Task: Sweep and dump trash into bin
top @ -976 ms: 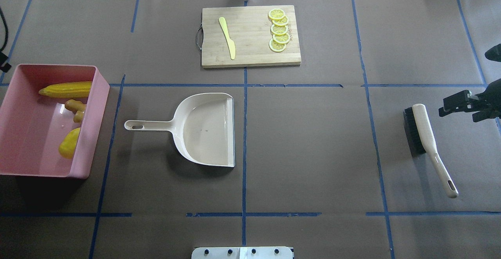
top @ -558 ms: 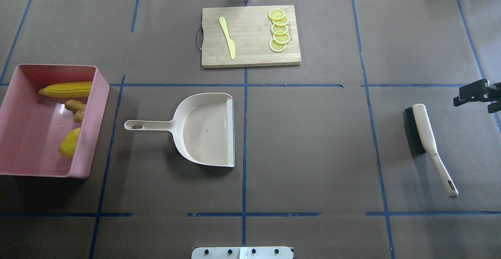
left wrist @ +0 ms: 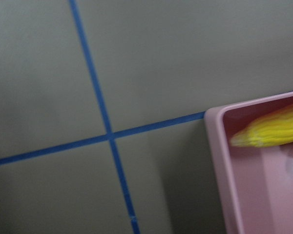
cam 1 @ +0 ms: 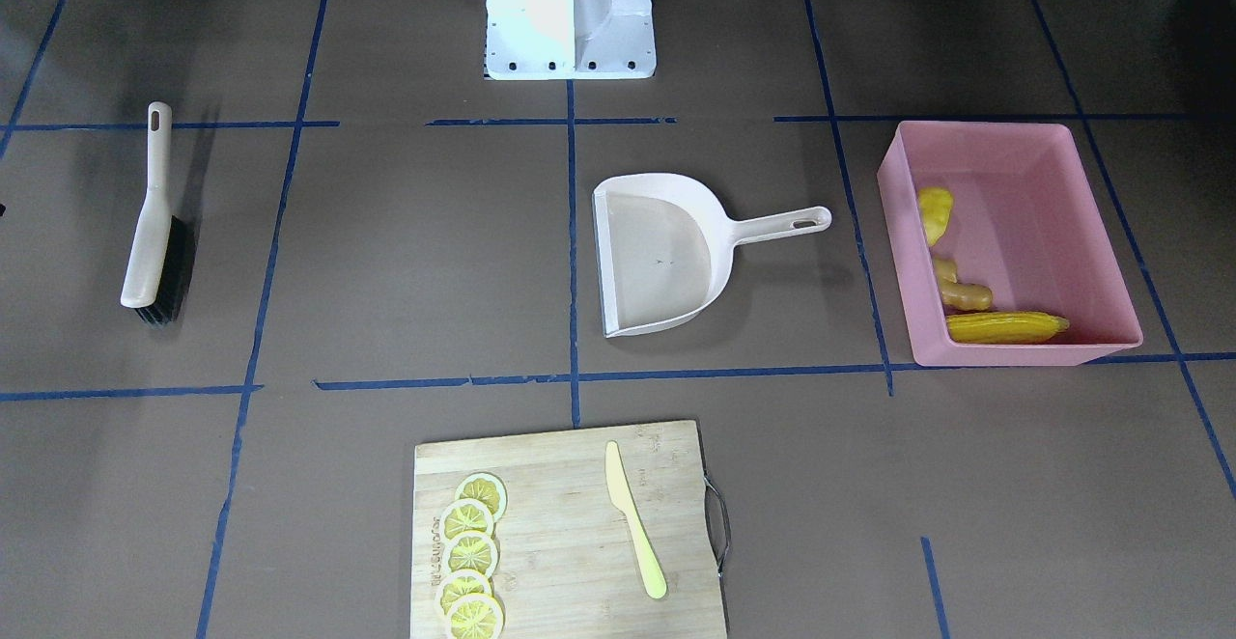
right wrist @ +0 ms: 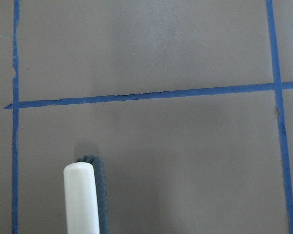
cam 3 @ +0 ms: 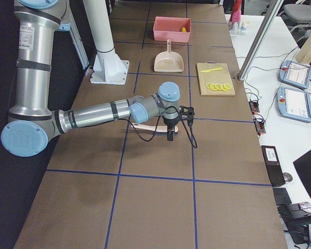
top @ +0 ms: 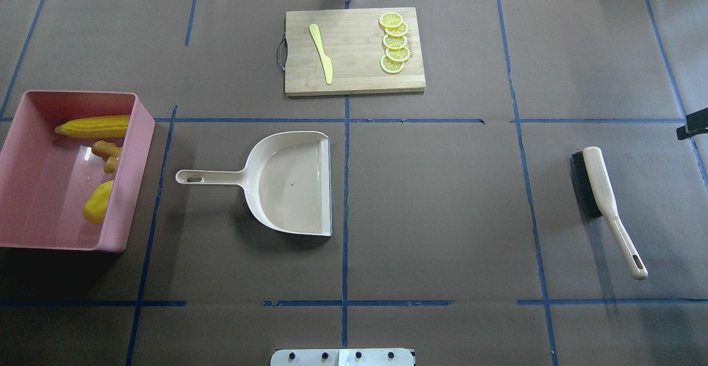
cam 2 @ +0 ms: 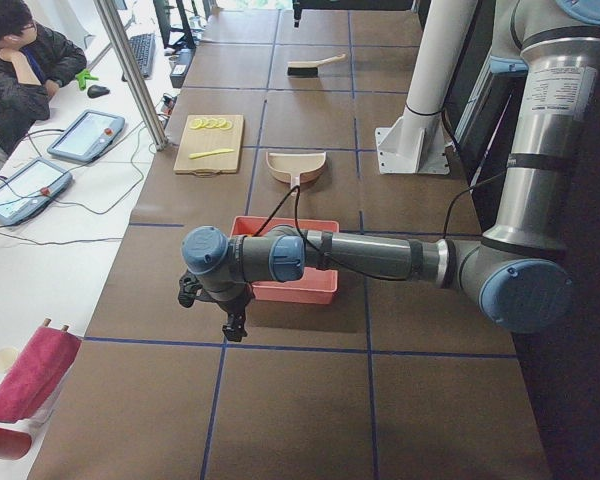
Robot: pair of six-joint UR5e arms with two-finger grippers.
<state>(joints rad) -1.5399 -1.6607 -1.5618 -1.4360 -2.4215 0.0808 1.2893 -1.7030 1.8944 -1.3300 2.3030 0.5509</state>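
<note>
The right hand (cam 3: 170, 135) has pulled back from the brush: a second ago it hung beside the brush (top: 600, 189) in the overhead view, and now only a dark sliver of it shows at that view's right edge. Its fingers are apart. The left hand (cam 2: 232, 330), a dark trace at the overhead view's left edge a second ago, is now out of that view; it appears only from the table's end, hanging outside the bin (top: 44, 189), and its fingers are apart too. Nothing on the tabletop has shifted.

All the trash lies inside the bin: the potato-like lump (top: 98, 203) nearest the robot, the ginger root (top: 108, 155) next, the corn cob (top: 94, 126) at the far end. The bin's right wall cuts off part of each from above. The dustpan (top: 293, 186) lies flat between bin and brush, handle towards the bin.

Farthest off, the cutting board (top: 359, 73) carries a knife (top: 322, 53) and a row of overlapping lemon slices (top: 394, 42). Lettering along the board's edge beside the slices is too small to read. The left wrist view is blurred.
</note>
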